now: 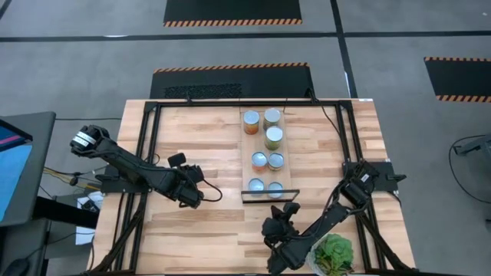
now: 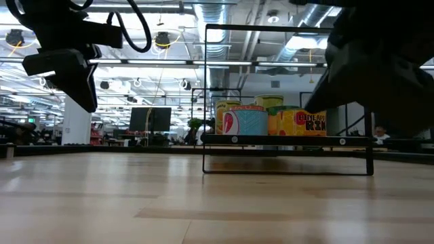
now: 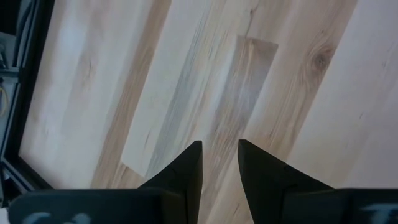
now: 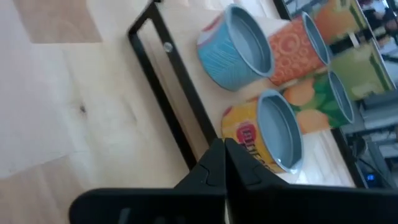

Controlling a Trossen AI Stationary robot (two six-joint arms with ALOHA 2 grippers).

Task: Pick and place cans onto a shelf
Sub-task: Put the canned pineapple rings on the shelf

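Seven cans stand upright on the shelf (image 1: 248,146), a pale board at the table's middle with a black bracket (image 1: 268,197) at its near end. The nearest are a blue can (image 4: 239,46) and a yellow-red can (image 4: 273,134); an orange can (image 4: 298,46) and a green can (image 4: 323,102) stand behind them. My right gripper (image 4: 224,143) is shut and empty, just near of the bracket (image 1: 289,208), pointing at the cans. My left gripper (image 3: 219,144) is slightly open and empty over bare table left of the shelf (image 1: 193,198).
A leafy green plant (image 1: 334,254) sits at the table's near right corner beside my right arm. A black frame (image 1: 146,153) runs round the tabletop. Bare plank surface (image 1: 207,146) lies left of the shelf and to its right (image 1: 322,153).
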